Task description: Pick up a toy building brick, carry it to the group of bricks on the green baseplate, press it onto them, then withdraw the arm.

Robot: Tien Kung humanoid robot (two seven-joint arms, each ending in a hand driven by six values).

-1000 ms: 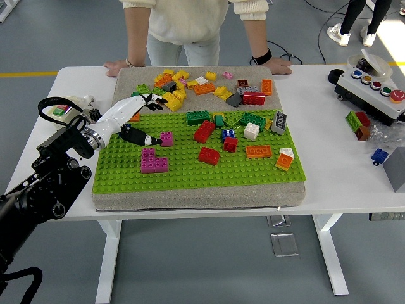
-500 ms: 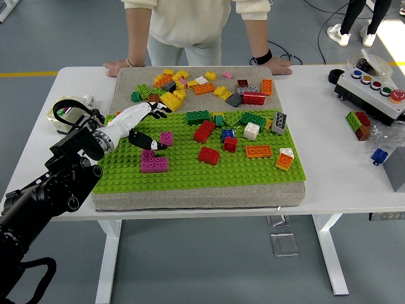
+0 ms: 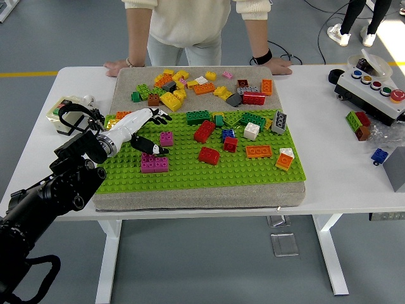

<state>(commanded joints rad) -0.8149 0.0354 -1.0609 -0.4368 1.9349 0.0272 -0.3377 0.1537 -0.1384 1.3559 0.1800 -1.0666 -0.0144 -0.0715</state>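
My left hand (image 3: 136, 125) now sits lower over the green baseplate (image 3: 190, 174) than half a second ago. My fingers (image 3: 154, 114) are spread loosely and hold nothing; the thumb points at the small magenta brick (image 3: 166, 139), which stays just beside its tip at twelve o'clock. The larger magenta brick cluster (image 3: 154, 163) lies just below, at five o'clock from my hand, where it lay before. More loose bricks rest across the baseplate's far half and on the grey mat (image 3: 190, 197) beyond. At twelve o'clock a person's hands (image 3: 116, 66) rest flat on the bench (image 3: 342, 171), unmoved. My forearm still lies over the bench's left edge.
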